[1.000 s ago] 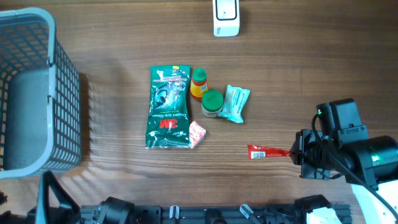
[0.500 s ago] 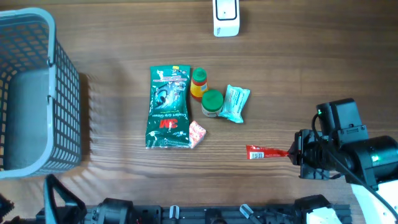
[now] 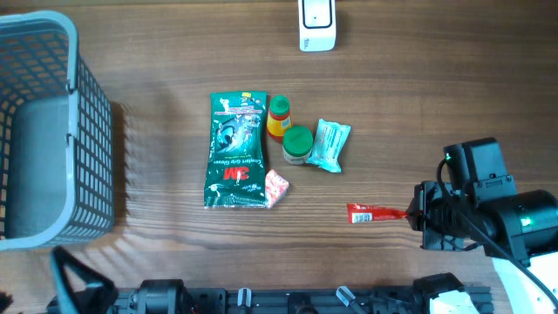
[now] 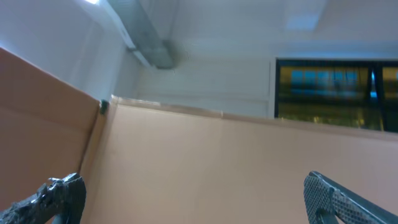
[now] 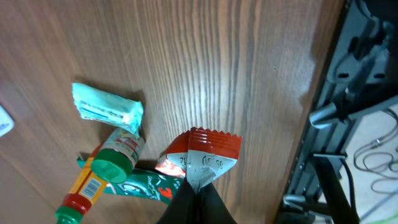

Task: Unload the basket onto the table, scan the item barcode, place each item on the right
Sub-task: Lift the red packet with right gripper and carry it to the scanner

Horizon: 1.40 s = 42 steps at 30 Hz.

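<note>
the overhead camera looked straight down from high above, taking in the whole table (image 3: pixel 436 87), basket (image 3: pixel 91 157) at left and scanner (image 3: pixel 316 24) at top centre. the right wrist camera hung close over the wood, facing down past the right gripper (image 5: pixel 198 186); both views shared the red sachet (image 3: pixel 370 213), green-lidded jar (image 3: pixel 297 144) and teal packet (image 3: pixel 330 144). the left wrist camera pointed up past the left gripper (image 4: pixel 196 196) at a tan panel (image 4: pixel 217 162) and ceiling (image 4: pixel 205 31).

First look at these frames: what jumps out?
The right gripper, low on the right side, is shut on one end of a red sachet. A big green packet lies in the middle, and a grey basket stands at far left.
</note>
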Each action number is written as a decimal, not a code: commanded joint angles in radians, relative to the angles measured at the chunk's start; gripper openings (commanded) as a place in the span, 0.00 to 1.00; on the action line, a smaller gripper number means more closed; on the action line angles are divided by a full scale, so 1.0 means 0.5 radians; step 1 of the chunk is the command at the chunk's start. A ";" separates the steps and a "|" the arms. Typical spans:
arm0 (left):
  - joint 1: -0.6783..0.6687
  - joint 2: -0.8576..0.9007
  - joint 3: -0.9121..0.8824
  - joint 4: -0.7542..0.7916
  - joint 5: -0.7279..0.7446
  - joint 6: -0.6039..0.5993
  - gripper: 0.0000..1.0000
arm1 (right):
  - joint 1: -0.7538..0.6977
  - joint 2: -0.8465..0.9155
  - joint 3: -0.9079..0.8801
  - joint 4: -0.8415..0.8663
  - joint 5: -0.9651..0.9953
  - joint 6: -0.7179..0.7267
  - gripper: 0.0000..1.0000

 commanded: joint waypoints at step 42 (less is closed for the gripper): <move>0.011 -0.014 -1.073 -1.337 0.777 -0.012 1.00 | 0.006 0.535 0.011 1.390 0.484 -1.361 0.04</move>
